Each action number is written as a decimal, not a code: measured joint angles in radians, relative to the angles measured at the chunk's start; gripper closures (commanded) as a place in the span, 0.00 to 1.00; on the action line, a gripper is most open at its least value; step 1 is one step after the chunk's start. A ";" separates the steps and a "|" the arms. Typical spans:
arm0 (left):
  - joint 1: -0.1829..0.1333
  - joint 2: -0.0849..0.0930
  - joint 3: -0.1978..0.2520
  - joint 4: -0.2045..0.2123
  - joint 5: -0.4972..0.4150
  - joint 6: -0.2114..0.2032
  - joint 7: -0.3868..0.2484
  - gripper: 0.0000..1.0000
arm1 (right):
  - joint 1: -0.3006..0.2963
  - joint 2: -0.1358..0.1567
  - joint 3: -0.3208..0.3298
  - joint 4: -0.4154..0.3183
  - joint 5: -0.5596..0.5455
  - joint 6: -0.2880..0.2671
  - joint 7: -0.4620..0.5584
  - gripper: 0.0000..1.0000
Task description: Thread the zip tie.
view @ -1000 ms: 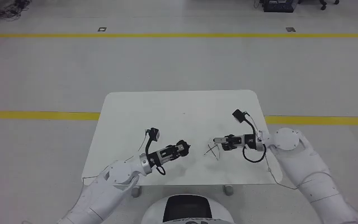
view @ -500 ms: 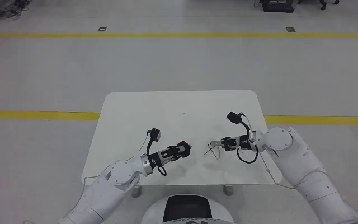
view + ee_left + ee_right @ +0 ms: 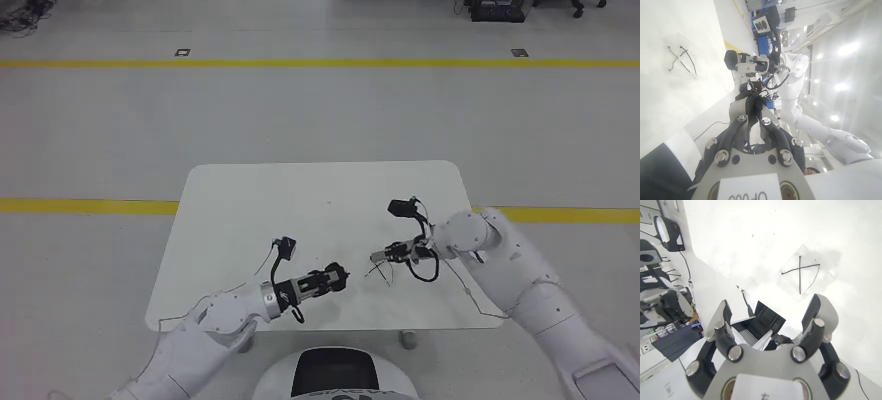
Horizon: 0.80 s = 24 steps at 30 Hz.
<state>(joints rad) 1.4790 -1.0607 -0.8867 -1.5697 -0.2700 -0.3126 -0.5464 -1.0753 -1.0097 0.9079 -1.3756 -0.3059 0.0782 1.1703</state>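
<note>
The crossed zip ties (image 3: 378, 268) lie on the surface (image 3: 300, 200) between the two arms, just ahead of the right gripper (image 3: 770, 301), which is spread wide; one tie runs straight away from it, the other across. The left gripper (image 3: 751, 91), clenched, sits farther off, so the right seems better placed to pick

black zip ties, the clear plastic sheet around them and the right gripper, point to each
black zip ties (image 3: 800, 281), right wrist view, strap just below the crossing
clear plastic sheet (image 3: 826, 276), right wrist view, bare corner part
right gripper (image 3: 770, 299), right wrist view, midway between its open fingertips
</note>
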 measured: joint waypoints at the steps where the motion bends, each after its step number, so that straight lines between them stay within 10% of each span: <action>1: -0.002 -0.001 0.003 0.000 0.000 0.001 0.001 1.00 | 0.017 -0.008 -0.022 0.021 0.002 0.003 0.000 0.00; 24: -0.012 -0.003 0.012 0.003 -0.006 0.002 -0.007 1.00 | 0.135 -0.070 -0.205 0.084 -0.200 0.043 -0.003 0.00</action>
<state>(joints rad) 1.4668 -1.0633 -0.8746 -1.5662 -0.2762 -0.3102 -0.5531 -0.9408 -1.0798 0.7030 -1.2920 -0.5060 0.1212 1.1670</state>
